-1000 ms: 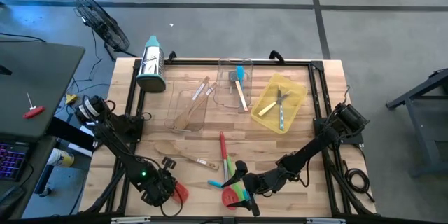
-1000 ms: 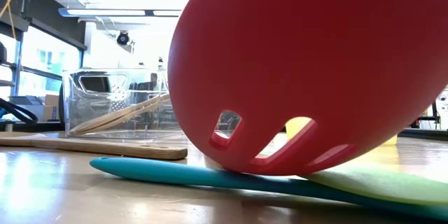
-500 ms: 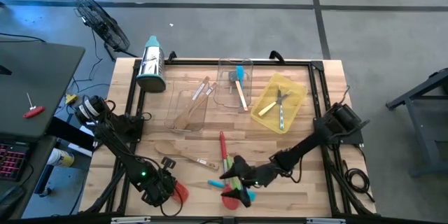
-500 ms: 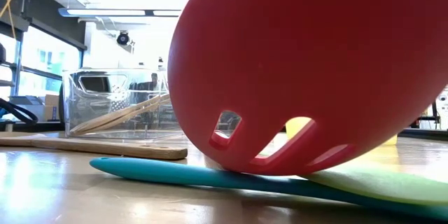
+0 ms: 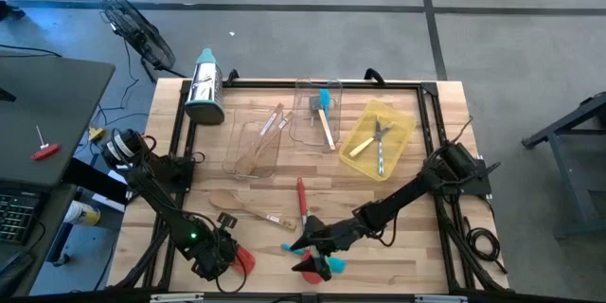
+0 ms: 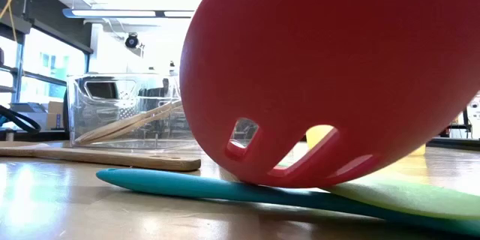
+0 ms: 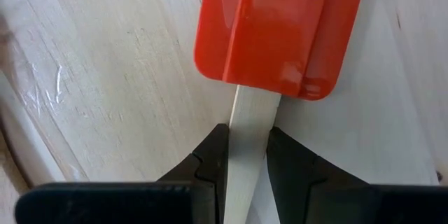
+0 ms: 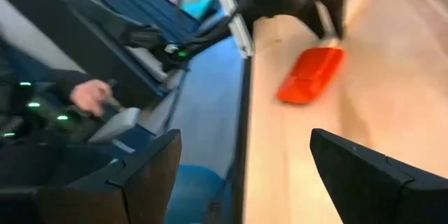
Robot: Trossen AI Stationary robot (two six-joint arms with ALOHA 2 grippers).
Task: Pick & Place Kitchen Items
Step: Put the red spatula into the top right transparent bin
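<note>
- Moving leftward along the table's front edge since the earlier frames, the right arm is now stretching lower and longer, and its right gripper (image 5: pixel 301 244) is hovering with fingers spread wide and gripping nothing, over the heap of utensils at front centre.
- That heap is lying near the front edge: a red slotted silicone spoon (image 5: pixel 309 267), a teal silicone spatula (image 5: pixel 333 263) and a long green utensil (image 5: pixel 303 206) running back toward the table's middle.
- From table height, the red slotted spoon's bowl (image 6: pixel 330 82) is filling most of the picture, resting on a slim teal handle (image 6: pixel 225 187) and a pale green blade (image 6: pixel 412 195).
- At the front left corner, the left gripper (image 7: pixel 246 155) is clenching the pale wooden handle of a red flat-headed silicone spatula (image 7: pixel 280 28), whose head is lying flat on the wooden table (image 7: pixel 105 77).
- One wooden spoon is lying left of centre, apart from the heap.
- Farther back, a clear plastic tray (image 5: pixel 254 147) is holding wooden utensils, a second clear tray (image 5: pixel 320 114) is holding a teal-headed spatula, and a yellow plastic tray (image 5: pixel 377 137) is holding metal cutlery.
- A steel box grater with a teal top (image 5: pixel 204 85) is lying at the back left corner.
- Beyond the table edge, in the right wrist view, a person's hand (image 8: pixel 91 96) is showing.
</note>
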